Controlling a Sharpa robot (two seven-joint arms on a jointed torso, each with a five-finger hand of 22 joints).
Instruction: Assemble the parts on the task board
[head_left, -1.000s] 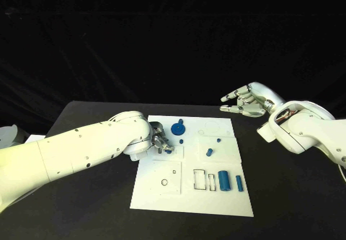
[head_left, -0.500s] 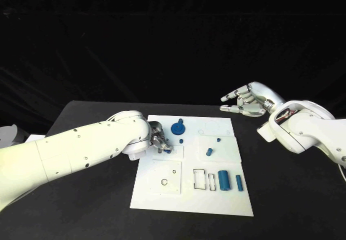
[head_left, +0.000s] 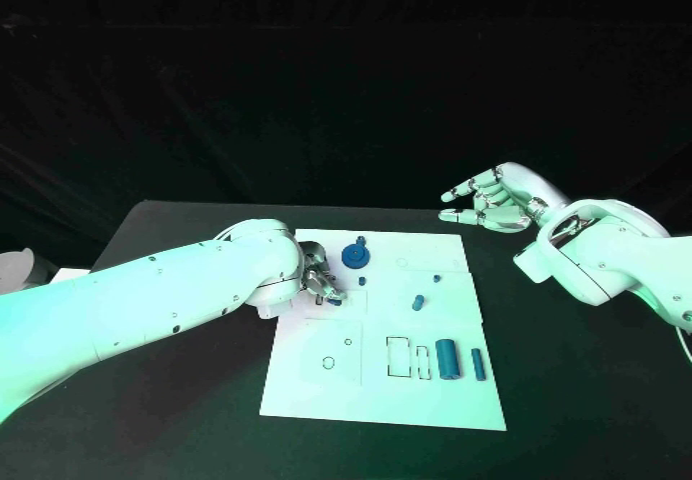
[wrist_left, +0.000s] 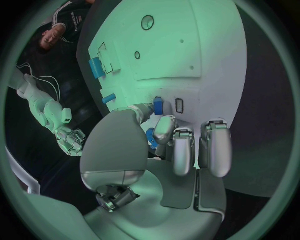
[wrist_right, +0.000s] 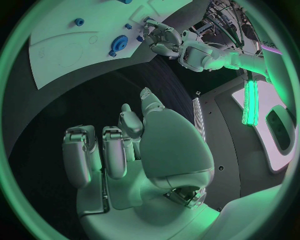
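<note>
Fingers of left hand (head_left: 320, 283) pinch a blue part (wrist_left: 158, 106) near the task board (head_left: 433, 405) edge; right hand (head_left: 493, 200) spread wide.

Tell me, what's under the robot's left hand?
The left hand sits over the white board. A small blue piece shows at its fingertips. Whatever lies beneath its palm is covered.

The task board (head_left: 387, 330) is viewed from overhead by the head camera and closely from behind each wrist.
</note>
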